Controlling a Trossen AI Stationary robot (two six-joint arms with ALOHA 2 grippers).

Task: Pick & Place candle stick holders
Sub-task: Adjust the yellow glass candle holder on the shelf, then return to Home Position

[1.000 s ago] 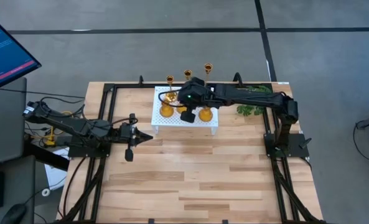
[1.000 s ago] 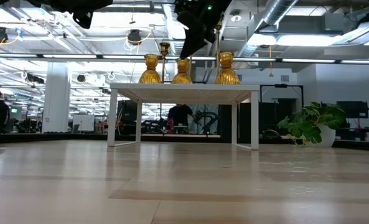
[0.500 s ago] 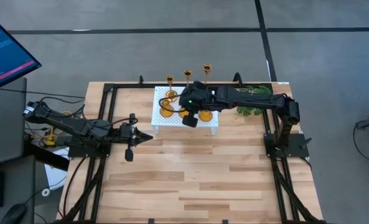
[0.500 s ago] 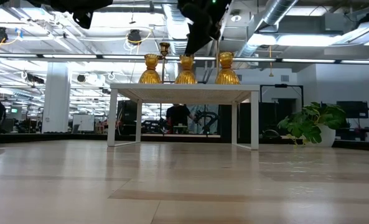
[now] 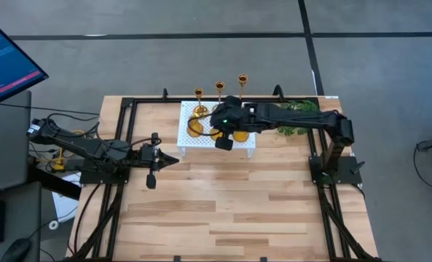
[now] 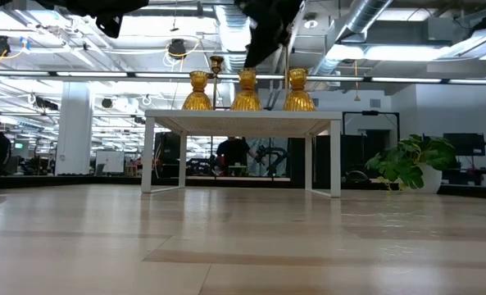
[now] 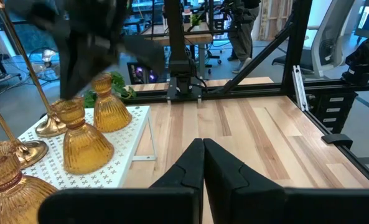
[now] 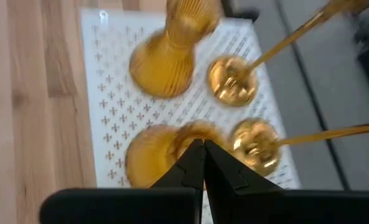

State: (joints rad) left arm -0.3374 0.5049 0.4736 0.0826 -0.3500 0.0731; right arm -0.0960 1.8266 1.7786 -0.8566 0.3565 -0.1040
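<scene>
Three short squat gold holders [image 6: 197, 92] [image 6: 247, 92] [image 6: 299, 90] stand in a row on a small white perforated stand [image 6: 243, 119]. Three tall thin-stemmed gold holders [image 5: 199, 93] [image 5: 219, 86] [image 5: 242, 77] stand on round bases along its far side. My right gripper [image 8: 200, 146] reaches in from the table's right and is shut at the top of the middle squat holder [image 8: 148, 158]. My left gripper [image 5: 173, 159] is shut and empty, left of the stand; it also shows in its own wrist view [image 7: 203, 146]. My right gripper has its shut fingertips on the top rim [image 8: 195, 129] of the middle squat holder, coming from above and slanting in from the table's right. The fingertips hide the place of contact. The holder stays upright, its base [image 6: 247, 106] level with the stand's top.
A green leafy plant in a white pot stands right of the stand, under my right arm. Black frame rails [image 5: 128, 145] run along the table's left and right sides. Bare wood [image 5: 230, 204] lies between the stand and the near edge.
My right gripper has moved a little toward the table's near edge and right. The middle squat holder has shifted with it along the stand's top, staying upright. The other holders have kept still.
</scene>
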